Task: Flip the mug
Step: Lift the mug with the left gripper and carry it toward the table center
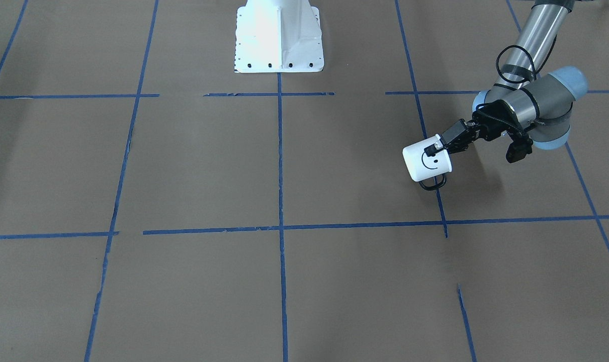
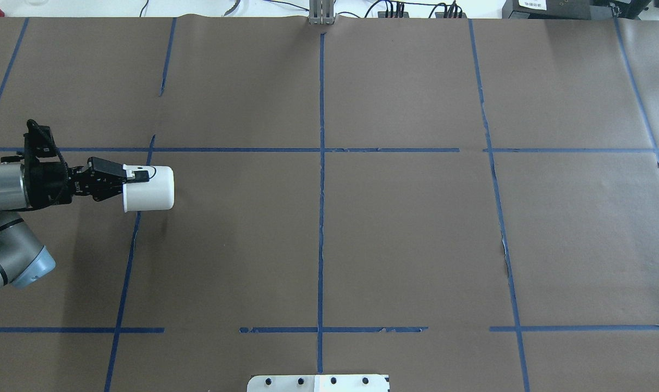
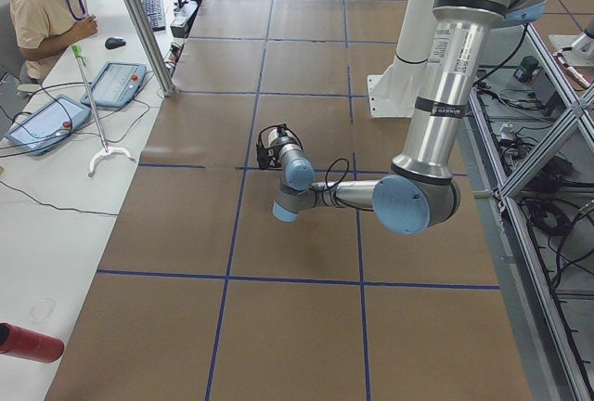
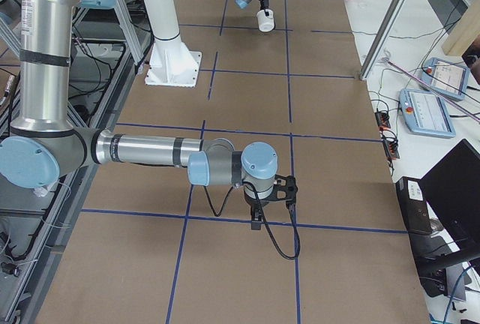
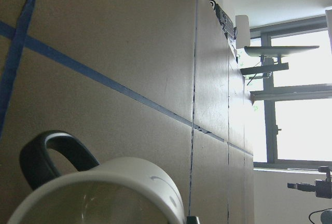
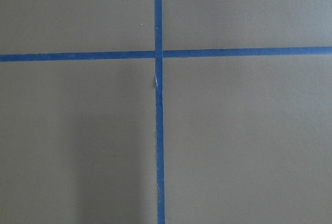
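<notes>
The white mug (image 1: 427,163) with a black smiley face lies sideways in my left gripper (image 1: 436,147), which is shut on its rim. The mug's base points toward the table's middle and its dark handle (image 1: 431,184) hangs down. The overhead view shows the mug (image 2: 148,188) at the left, with the gripper (image 2: 135,176) pinching its rim. The left wrist view shows the mug's rim (image 5: 111,182) and handle (image 5: 52,154) up close. My right gripper (image 4: 257,217) shows only in the exterior right view, low over the table, and it is open.
The brown table cover (image 2: 405,234) is marked with blue tape lines. The robot's white base (image 1: 279,37) stands at the table's robot-side edge. An operator (image 3: 51,6) sits at a side desk with tablets. A red cylinder (image 3: 28,342) lies on that desk.
</notes>
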`<control>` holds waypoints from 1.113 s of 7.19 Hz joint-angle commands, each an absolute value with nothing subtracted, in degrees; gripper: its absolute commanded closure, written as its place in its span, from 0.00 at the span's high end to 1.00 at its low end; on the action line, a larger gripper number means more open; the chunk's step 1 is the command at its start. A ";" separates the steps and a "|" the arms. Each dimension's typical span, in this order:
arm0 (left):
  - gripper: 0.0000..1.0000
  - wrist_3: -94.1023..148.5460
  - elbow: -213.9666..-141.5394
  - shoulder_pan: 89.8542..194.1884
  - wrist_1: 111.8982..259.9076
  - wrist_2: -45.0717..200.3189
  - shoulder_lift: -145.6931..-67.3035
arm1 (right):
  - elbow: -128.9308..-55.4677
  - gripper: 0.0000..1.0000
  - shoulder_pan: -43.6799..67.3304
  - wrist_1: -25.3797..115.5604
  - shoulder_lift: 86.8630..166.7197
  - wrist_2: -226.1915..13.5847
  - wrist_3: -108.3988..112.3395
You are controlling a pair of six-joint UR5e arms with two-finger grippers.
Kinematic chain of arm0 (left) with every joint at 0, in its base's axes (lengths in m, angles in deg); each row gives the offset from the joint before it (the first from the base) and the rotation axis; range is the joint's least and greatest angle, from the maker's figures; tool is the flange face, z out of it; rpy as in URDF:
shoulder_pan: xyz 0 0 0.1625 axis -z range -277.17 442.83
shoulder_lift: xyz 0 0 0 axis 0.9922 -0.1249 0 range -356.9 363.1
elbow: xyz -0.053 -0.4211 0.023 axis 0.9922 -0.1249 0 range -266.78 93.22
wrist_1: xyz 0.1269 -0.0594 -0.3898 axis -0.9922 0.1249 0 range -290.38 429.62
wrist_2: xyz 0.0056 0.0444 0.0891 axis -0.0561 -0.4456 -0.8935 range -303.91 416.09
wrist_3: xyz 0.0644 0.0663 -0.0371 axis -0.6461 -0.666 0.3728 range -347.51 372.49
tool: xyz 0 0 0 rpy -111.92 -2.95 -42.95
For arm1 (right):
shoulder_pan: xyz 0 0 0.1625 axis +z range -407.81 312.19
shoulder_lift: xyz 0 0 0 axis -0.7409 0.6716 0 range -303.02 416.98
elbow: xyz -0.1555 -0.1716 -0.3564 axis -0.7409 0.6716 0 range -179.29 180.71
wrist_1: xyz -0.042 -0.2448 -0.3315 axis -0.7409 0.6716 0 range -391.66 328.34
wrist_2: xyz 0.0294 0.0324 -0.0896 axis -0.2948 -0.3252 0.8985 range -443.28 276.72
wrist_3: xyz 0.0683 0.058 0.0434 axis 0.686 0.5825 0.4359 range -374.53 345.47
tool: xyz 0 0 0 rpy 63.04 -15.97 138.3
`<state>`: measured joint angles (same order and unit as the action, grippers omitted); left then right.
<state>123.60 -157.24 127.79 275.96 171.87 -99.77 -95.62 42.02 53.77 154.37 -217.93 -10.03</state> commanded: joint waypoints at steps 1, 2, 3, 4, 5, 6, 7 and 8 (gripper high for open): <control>0.00 124.99 -170.03 127.91 253.79 171.76 -100.34 | -95.71 1.00 42.02 53.77 154.37 -217.93 -10.05; 0.00 124.47 -175.32 128.00 241.92 171.84 -101.31 | -95.71 1.00 42.02 53.77 154.37 -217.93 -10.05; 0.00 124.20 -177.29 127.91 227.45 171.76 -107.23 | -95.71 1.00 42.02 53.77 154.37 -217.93 -10.05; 0.00 124.03 -177.31 127.39 209.29 171.67 -115.91 | -95.71 1.00 42.02 53.77 154.37 -217.93 -10.05; 0.00 120.89 -176.53 126.60 192.75 170.36 -124.26 | -95.71 1.00 42.02 53.77 154.37 -217.93 -10.05; 0.00 118.60 -175.30 123.90 178.84 166.17 -130.87 | -95.71 1.00 42.02 53.77 154.37 -217.93 -10.05; 0.00 118.05 -170.33 120.91 170.08 164.04 -137.38 | -95.71 1.00 42.02 53.77 154.37 -217.93 -9.96; 0.00 117.61 -164.28 119.58 166.69 163.50 -143.18 | -95.71 1.00 42.02 53.77 154.37 -217.93 -10.05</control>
